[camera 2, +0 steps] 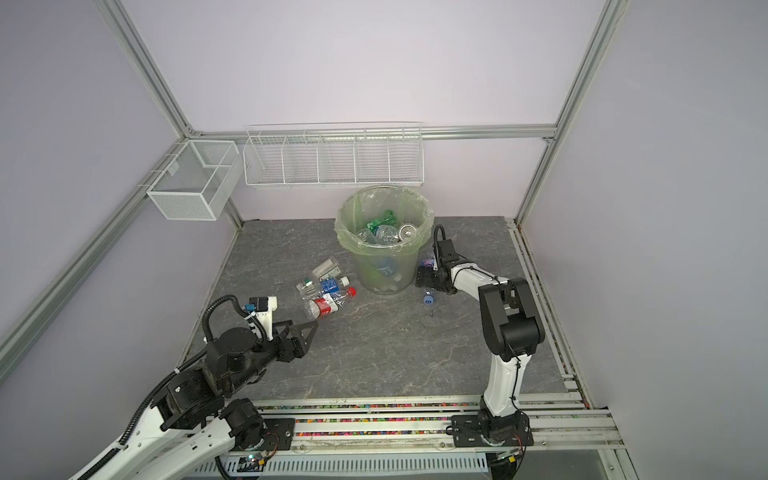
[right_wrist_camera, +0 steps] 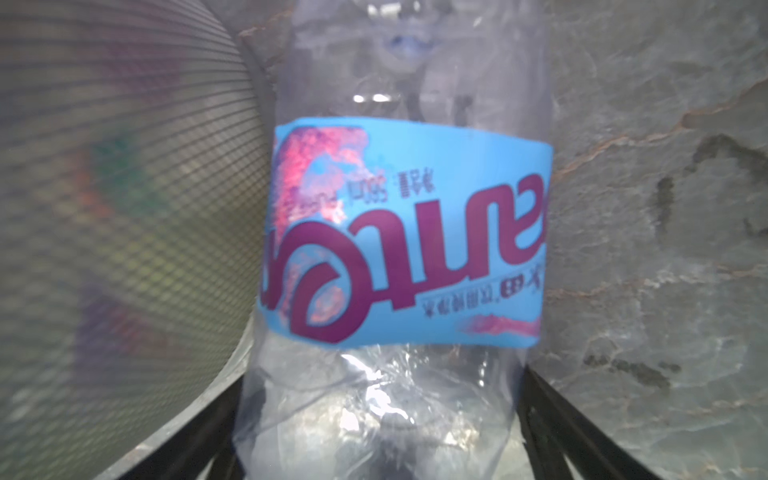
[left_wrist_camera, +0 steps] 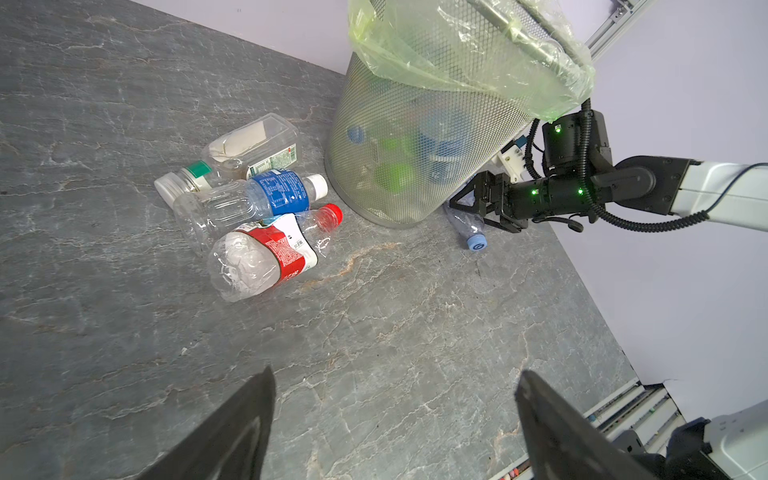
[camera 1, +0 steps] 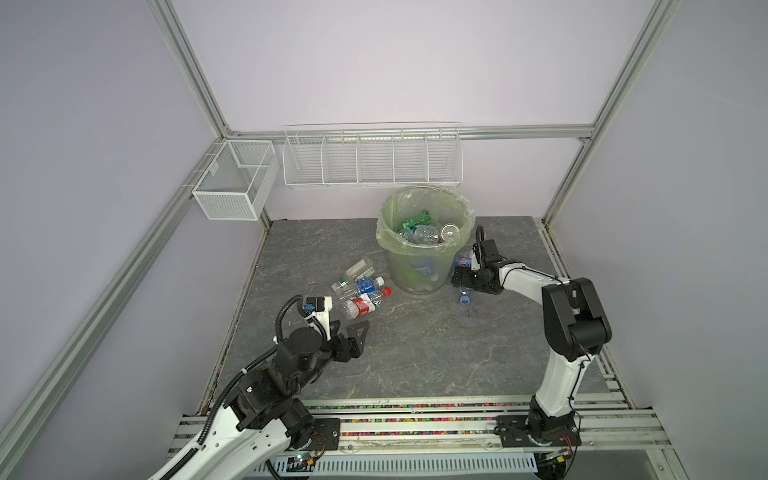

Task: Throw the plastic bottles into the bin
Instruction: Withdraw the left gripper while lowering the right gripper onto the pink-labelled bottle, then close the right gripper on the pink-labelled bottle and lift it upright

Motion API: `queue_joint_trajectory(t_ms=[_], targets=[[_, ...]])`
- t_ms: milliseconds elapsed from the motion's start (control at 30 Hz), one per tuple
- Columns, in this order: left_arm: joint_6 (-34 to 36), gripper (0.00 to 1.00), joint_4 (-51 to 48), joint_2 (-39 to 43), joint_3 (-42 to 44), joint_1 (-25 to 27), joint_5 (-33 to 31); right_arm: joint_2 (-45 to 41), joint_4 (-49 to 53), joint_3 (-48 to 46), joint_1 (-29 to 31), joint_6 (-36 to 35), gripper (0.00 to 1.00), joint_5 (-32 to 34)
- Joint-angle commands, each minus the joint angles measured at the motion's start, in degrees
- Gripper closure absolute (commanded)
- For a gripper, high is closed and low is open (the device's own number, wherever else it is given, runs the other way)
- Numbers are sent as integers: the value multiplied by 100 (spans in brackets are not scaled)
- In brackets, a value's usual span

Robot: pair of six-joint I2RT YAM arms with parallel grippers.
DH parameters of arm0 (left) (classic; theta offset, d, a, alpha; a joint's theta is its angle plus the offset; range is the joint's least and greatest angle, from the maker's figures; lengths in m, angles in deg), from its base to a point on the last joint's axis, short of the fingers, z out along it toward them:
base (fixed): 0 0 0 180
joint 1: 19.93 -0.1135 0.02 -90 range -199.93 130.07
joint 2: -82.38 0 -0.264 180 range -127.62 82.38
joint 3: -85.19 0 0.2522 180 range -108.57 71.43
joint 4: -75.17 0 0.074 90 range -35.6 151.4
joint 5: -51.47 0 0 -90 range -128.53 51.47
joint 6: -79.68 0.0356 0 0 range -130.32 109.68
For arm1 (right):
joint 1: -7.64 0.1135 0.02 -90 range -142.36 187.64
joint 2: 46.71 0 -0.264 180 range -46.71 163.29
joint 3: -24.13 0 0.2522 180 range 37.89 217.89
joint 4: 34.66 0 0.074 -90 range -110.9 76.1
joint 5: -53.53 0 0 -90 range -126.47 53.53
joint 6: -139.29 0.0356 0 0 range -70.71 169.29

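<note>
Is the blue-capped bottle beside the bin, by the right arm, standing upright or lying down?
Lying down. The bottle lies on its side on the table beside the bin, its blue cap low against the tabletop.

Blue bottle label [right_wrist_camera: 403, 232]: upside-down purple "Ganten", cut off; small print unreadable.

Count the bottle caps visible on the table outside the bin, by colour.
White caps: 2
Red caps: 1
Blue caps: 1
Total: 4
</note>
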Motion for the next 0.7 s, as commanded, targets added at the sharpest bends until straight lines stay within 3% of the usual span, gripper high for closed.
queue_joint_trajectory(t_ms=[0, 133, 667], targets=[[-26, 11, 10, -39, 59, 25, -22, 121, -10, 121, -111, 196, 1, -96], [-31, 11, -7, -26, 68, 24, -31, 125, 22, 113, -154, 259, 3, -27], [-55, 13, -43, 40, 59, 26, -47, -420, 237, -207, -174, 500, 39, 283]])
